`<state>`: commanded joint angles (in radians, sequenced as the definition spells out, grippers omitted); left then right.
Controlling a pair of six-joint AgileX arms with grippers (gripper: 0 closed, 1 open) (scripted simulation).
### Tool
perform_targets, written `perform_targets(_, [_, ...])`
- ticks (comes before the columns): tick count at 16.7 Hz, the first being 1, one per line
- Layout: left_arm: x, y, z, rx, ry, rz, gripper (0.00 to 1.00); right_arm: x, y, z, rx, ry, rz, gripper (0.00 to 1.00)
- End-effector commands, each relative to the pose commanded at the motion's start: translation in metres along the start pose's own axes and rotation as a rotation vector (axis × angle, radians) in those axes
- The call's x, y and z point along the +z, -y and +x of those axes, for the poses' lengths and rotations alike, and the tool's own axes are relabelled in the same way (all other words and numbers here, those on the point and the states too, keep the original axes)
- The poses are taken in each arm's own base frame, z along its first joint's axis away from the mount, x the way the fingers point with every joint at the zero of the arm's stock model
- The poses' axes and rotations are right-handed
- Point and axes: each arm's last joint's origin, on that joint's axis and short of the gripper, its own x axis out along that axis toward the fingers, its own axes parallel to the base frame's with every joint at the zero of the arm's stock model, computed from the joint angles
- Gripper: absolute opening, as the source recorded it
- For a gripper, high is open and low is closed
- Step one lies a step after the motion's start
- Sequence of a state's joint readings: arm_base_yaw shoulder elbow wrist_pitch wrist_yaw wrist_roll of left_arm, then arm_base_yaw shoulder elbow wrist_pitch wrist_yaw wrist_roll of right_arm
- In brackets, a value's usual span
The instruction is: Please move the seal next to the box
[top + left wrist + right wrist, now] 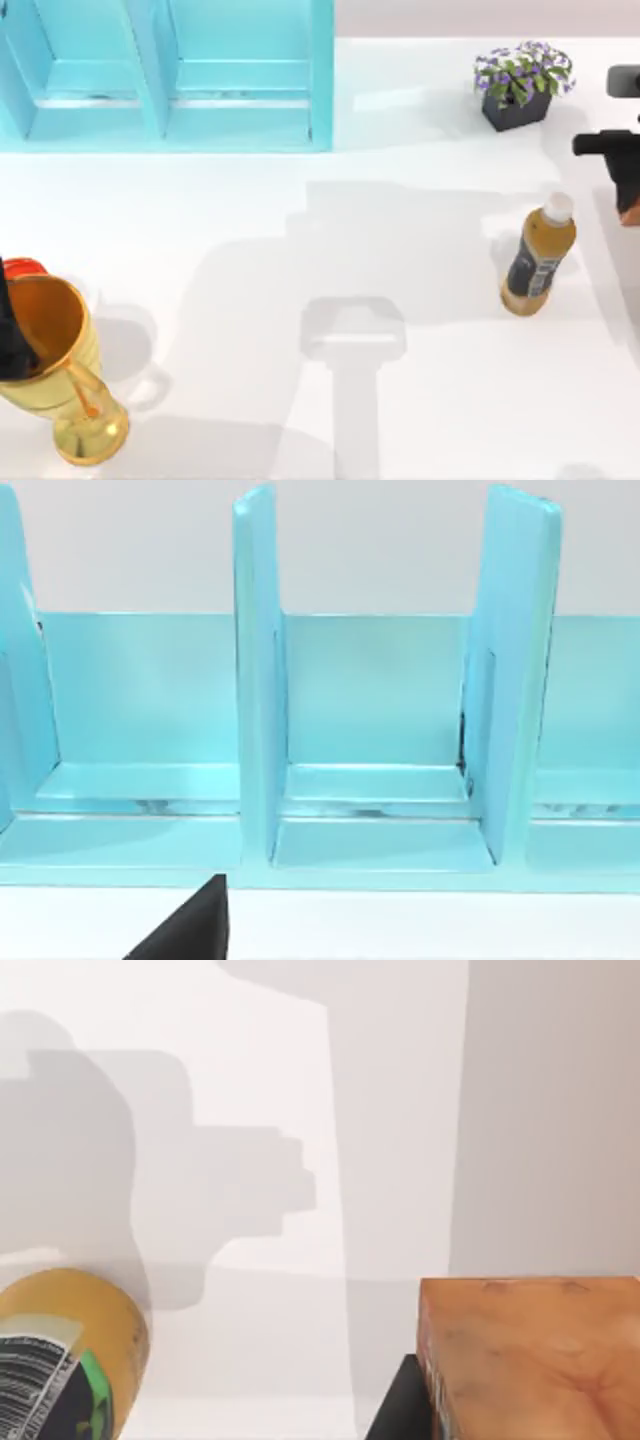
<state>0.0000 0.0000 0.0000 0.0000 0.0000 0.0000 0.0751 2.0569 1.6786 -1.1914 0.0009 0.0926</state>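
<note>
Hanging at the right edge of the bench (300, 250), the right tool (628, 190) shows as a dark body with an orange-brown block just under it — the seal (630, 212). From the right wrist view the seal (530, 1355) is close up, its paler orange-tan face toward the camera, with a black finger (395, 1405) against its side; the right tool holds the seal. An amber bottle (538, 256) with a white cap stands near it, toward the bench's middle, and its labelled side appears in the right wrist view (60, 1360) apart from the seal. A dark pot of purple flowers (520, 85) sits behind the bottle, toward the back of the bench.

At the back left stands the turquoise box (170, 75) with upright dividers, well apart from the seal; the left wrist view faces its compartments (380, 740). The left arm (15, 330) is at the left edge, over a golden goblet (65, 375) — whether its tool is wide or narrow, I cannot tell.
</note>
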Motion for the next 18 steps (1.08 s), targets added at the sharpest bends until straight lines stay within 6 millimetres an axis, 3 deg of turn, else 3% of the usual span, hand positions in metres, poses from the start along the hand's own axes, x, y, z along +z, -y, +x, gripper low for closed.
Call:
perform_targets(12, [0.0000, 0.0000, 0.0000, 0.000, 0.000, 0.000, 1.00, 0.0000, 0.0000, 0.0000, 0.000, 0.000, 0.000, 0.98])
perform_targets(18, [0.0000, 0.0000, 0.0000, 0.000, 0.000, 0.000, 1.00, 0.0000, 0.0000, 0.0000, 0.000, 0.000, 0.000, 1.00])
